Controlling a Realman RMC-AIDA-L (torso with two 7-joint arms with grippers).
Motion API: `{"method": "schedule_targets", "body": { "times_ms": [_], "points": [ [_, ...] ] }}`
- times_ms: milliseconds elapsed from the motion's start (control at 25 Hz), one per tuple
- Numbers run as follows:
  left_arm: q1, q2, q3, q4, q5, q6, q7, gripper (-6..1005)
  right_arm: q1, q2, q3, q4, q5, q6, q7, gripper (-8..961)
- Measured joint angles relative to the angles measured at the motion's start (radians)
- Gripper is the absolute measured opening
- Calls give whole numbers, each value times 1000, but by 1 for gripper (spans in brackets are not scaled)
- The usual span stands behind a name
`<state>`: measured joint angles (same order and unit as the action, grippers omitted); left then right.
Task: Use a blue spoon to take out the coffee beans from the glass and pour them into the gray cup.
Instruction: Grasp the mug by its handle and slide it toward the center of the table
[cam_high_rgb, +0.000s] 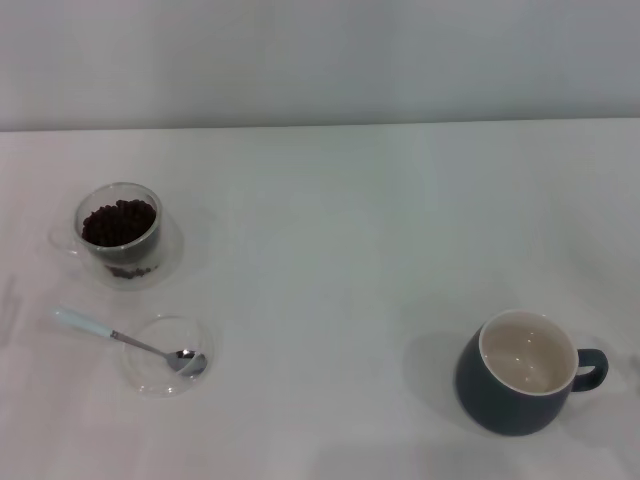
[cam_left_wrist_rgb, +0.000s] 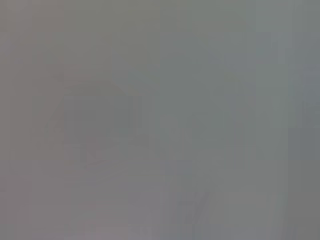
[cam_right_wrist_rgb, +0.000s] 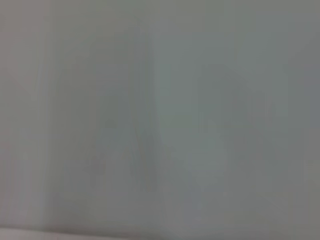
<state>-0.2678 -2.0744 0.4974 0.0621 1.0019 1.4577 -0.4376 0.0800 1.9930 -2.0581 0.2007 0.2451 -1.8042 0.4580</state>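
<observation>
Starting layout, head view. The blue spoon (cam_high_rgb: 128, 342) lies with its metal bowl resting in a shallow clear glass dish (cam_high_rgb: 150, 372) and its pale handle reaching out over the dish rim onto the white table (cam_high_rgb: 330, 250); its long axis runs slantwise, the handle end pointing away from the gray cup (cam_high_rgb: 525, 372) and the bowl end toward it. The glass (cam_high_rgb: 120, 232), holding the heap of coffee beans (cam_high_rgb: 119, 222), stands just beyond the dish on the far side, near the spoon but not touching it. The gray cup stands well apart from the glass, across the table on the robot's right, upright, its cream inside bare and its loop handle turned away from the glass. Neither claw shows in this view, so the direction from claw to spoon cannot be read directly; since spoon and glass both lie on the robot's left, the left arm is judged the nearer for the pickup, and a grasp across the free handle, clear of the dish, looks the likely approach. The left wrist view and the right wrist view each show only a plain grey blur with no object and no fingers, so whether either claw is spread or pressed together cannot be told; only the head view gives the layout.
</observation>
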Motion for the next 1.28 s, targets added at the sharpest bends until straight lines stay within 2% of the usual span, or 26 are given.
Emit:
{"method": "schedule_targets", "body": {
  "times_ms": [240, 320, 360, 520, 640, 840, 920, 1080, 1280],
  "points": [
    [34, 7, 3, 134, 10, -49, -152, 652, 5, 13, -31, -11, -10, 45, -4, 868],
    [42, 20, 5, 227, 48, -108, -288, 652, 7, 14, -32, -23, -13, 62, -4, 868],
    [36, 34, 6, 276, 100, -139, -373, 652, 8, 14, -32, -38, -13, 77, -2, 868],
    [14, 47, 7, 352, 196, -179, -495, 652, 10, 15, -32, -52, -13, 85, 1, 868],
    [-1, 39, 6, 446, 260, -210, -602, 651, 18, 15, -32, -69, -14, 107, 1, 869],
    [-21, 6, 6, 705, 423, -269, -876, 651, 39, 15, -44, -95, -15, 177, -3, 869],
    [-33, 7, 6, 804, 489, -281, -1001, 651, 42, 15, -53, -99, -16, 194, -3, 869],
    [-48, 20, 1, 898, 532, -290, -1103, 651, 41, 15, -58, -91, -17, 193, -3, 869],
    [-54, 22, -2, 928, 536, -299, -1122, 651, 25, 11, -59, -72, -17, 176, -3, 869]
  ]
}}
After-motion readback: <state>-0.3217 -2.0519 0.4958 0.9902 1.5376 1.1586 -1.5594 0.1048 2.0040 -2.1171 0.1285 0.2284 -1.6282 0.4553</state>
